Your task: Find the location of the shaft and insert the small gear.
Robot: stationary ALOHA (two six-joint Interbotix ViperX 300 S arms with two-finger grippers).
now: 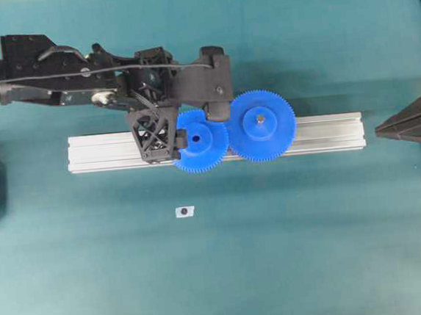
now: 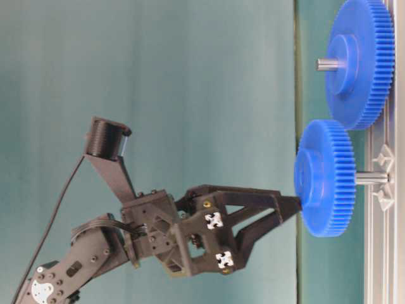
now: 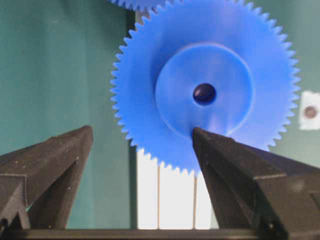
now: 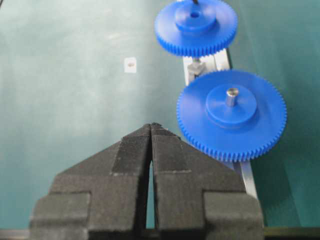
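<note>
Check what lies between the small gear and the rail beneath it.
A short silvery shaft spans the gap from the small gear to the rail; the table-level view shows it best, the overhead view hides it.

Two blue gears: the small gear (image 1: pixel 199 140) at nine o'clock of the larger gear (image 1: pixel 261 124). One aluminium rail (image 1: pixel 107 151). One small white tag (image 1: pixel 184 211) at six o'clock of the rail. Two pincers, the left pincer (image 1: pixel 182 139) and the right pincer (image 4: pixel 151 125).

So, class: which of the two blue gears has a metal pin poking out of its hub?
The larger gear, farther from the left gripper; the small gear shows only a dark hole.
</note>
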